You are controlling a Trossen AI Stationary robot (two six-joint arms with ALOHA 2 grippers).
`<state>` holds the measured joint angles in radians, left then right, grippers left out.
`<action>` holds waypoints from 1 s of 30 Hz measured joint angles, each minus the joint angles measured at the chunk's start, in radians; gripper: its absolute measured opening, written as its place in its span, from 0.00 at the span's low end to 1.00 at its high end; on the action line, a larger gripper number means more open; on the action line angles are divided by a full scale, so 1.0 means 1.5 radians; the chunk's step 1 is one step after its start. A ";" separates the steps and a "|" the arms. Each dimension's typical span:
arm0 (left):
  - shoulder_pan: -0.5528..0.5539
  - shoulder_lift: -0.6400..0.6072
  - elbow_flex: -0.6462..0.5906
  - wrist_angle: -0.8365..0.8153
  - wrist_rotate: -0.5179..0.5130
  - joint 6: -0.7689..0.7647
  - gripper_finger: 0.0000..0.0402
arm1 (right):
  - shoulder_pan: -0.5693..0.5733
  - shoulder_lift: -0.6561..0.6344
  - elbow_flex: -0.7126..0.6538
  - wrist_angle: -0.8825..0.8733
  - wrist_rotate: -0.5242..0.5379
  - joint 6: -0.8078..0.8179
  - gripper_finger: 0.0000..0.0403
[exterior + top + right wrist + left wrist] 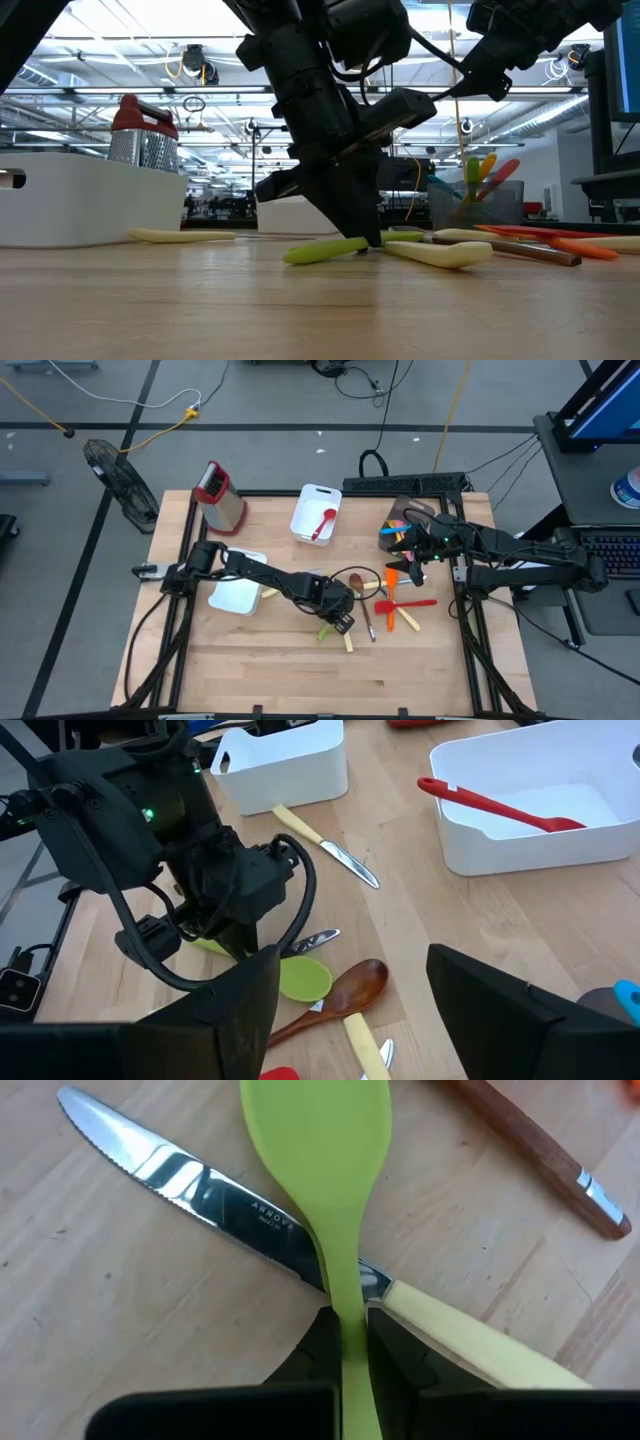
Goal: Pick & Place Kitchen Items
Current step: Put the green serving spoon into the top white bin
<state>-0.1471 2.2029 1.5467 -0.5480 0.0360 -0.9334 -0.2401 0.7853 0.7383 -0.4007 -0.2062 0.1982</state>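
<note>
On my left, the left claw (345,1342) is down at the middle of the tabletop (260,650), pinching the handle of the green spatula (325,1140). That spatula lies across a cream-handled knife (210,1185), whose blade rests flat on the wood. Just beside them I see the brown wooden spoon (340,995). Behind, a red spoon (324,523) sits inside a white tray (316,512). On the right, the right claw (350,1010) hovers spread wide above the tabletop, holding nothing.
</note>
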 joint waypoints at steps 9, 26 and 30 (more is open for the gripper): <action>0.012 -0.052 -0.005 -0.017 -0.026 0.026 0.03 | 0.000 0.000 0.000 0.000 0.000 0.000 0.61; 0.085 -0.229 -0.001 -0.112 -0.089 0.031 0.03 | 0.000 0.000 0.000 0.000 0.000 0.003 0.61; 0.127 -0.284 -0.001 -0.158 -0.111 0.028 0.03 | 0.000 0.000 0.000 0.002 -0.002 0.001 0.61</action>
<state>0.0434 1.7772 1.5459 -0.7850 -0.1306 -0.8921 -0.2405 0.7856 0.7387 -0.3971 -0.2089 0.1992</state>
